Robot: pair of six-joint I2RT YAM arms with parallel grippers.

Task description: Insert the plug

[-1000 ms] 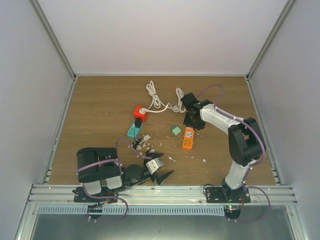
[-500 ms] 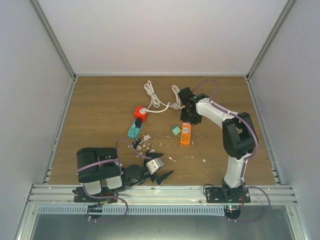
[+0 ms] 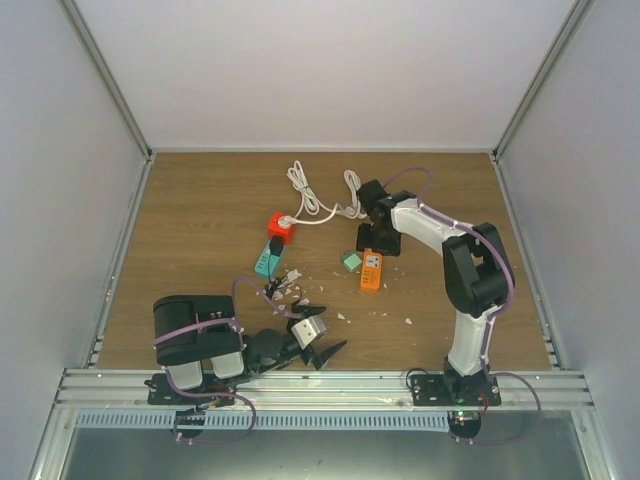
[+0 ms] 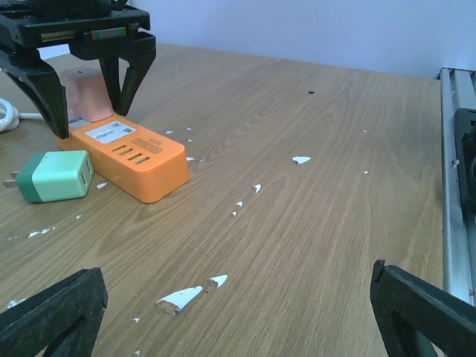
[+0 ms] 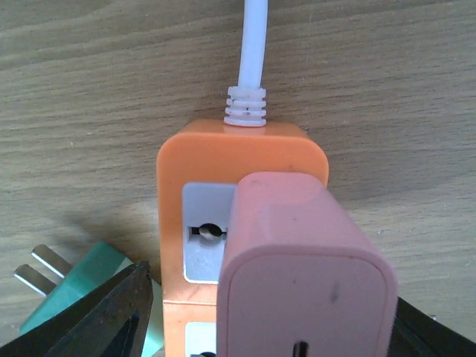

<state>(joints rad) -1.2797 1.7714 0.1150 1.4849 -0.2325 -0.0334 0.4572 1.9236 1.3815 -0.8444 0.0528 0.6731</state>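
Note:
An orange power strip (image 3: 371, 270) lies mid-table, its white cable (image 3: 320, 205) running back left. A pink plug (image 5: 305, 275) stands upright on the strip's (image 5: 238, 156) cable-end socket, offset right, leaving the socket's left slot uncovered; its prongs are hidden. My right gripper (image 3: 375, 235) is directly above, open, its fingers (image 5: 119, 312) straddling the plug with a gap on the left side. The left wrist view shows the same plug (image 4: 88, 95) between those fingers on the strip (image 4: 126, 156). My left gripper (image 3: 320, 350) rests open at the near edge, holding nothing.
A green charger (image 3: 351, 261) lies against the strip's left side, its prongs pointing away. A red cube adapter (image 3: 281, 226) and a teal strip (image 3: 268, 258) sit farther left. White chips (image 4: 178, 297) litter the wood between the arms.
The right gripper has moved left and slightly back, and the orange strip has shifted left with it, ending closer to the green charger. The left arm has not moved.

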